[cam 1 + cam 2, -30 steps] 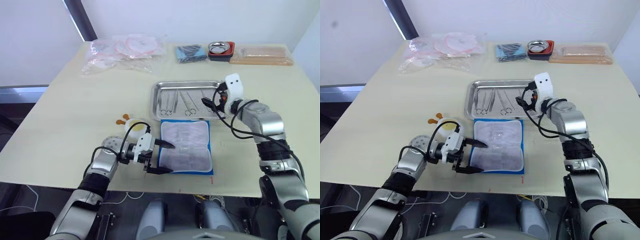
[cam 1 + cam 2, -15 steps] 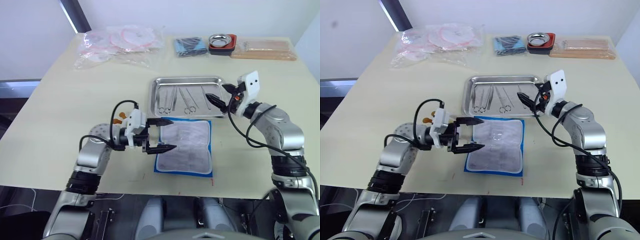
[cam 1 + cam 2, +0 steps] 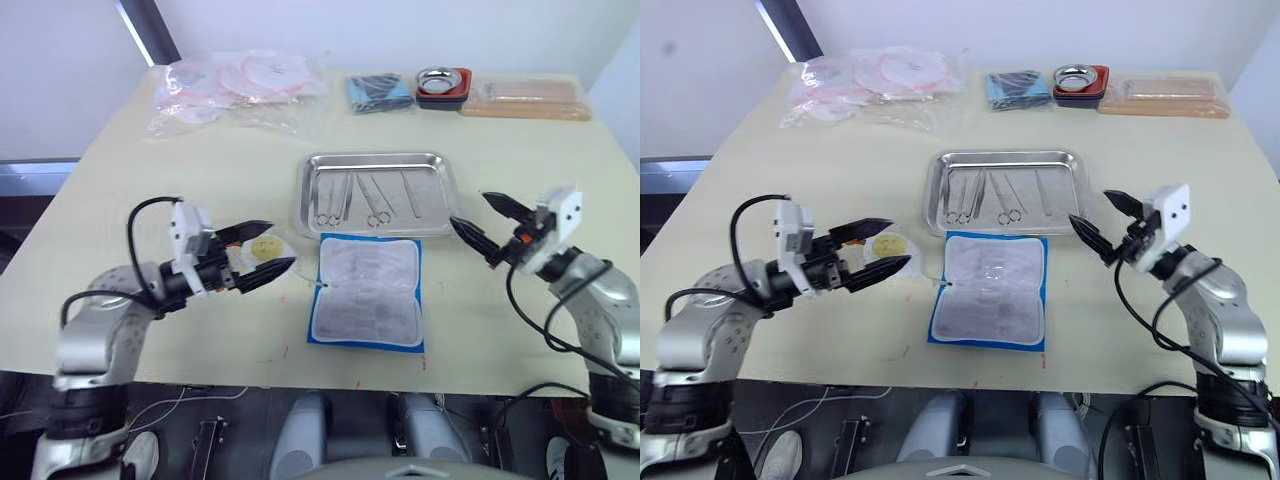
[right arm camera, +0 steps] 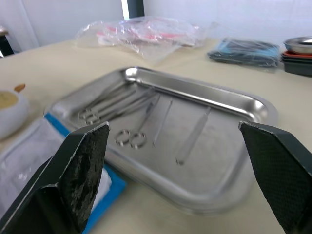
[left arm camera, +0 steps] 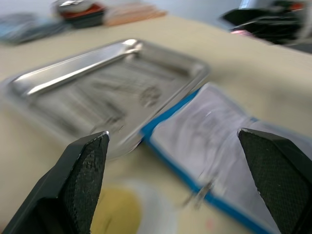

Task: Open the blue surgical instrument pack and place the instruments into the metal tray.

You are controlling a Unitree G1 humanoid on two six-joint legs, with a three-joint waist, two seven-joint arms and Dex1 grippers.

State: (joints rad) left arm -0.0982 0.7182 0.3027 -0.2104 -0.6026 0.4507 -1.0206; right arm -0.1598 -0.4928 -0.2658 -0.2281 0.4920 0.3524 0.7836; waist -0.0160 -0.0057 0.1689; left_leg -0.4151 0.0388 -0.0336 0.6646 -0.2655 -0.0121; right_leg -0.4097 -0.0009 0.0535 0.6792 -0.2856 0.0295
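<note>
1. The blue surgical instrument pack (image 3: 367, 291) lies opened flat on the table (image 3: 150, 190), with its whitish lining facing up. It is near the front edge of the table, just in front of the metal tray (image 3: 376, 194).
2. The pack's far edge is very close to the tray's near rim; I cannot tell if they touch.
3. The instruments (image 3: 362, 198) lie inside the tray, side by side: scissors with ring handles and some thin straight pieces.
4. The left gripper (image 3: 258, 250) is above the table to the left of the pack, and its two black fingers are spread apart with nothing between them. A small white egg-like toy with a yellow centre lies just beside its fingertips.
5. The right gripper (image 3: 484, 223) is to the right of the tray's near corner, and its fingers are also wide apart and empty.
6. At the far edge of the table there are clear plastic bags (image 3: 235, 88), a dark blue folded bundle (image 3: 380, 92), a small round metal bowl on a red base (image 3: 443, 84) and a flat tan packet (image 3: 525, 97).
</note>
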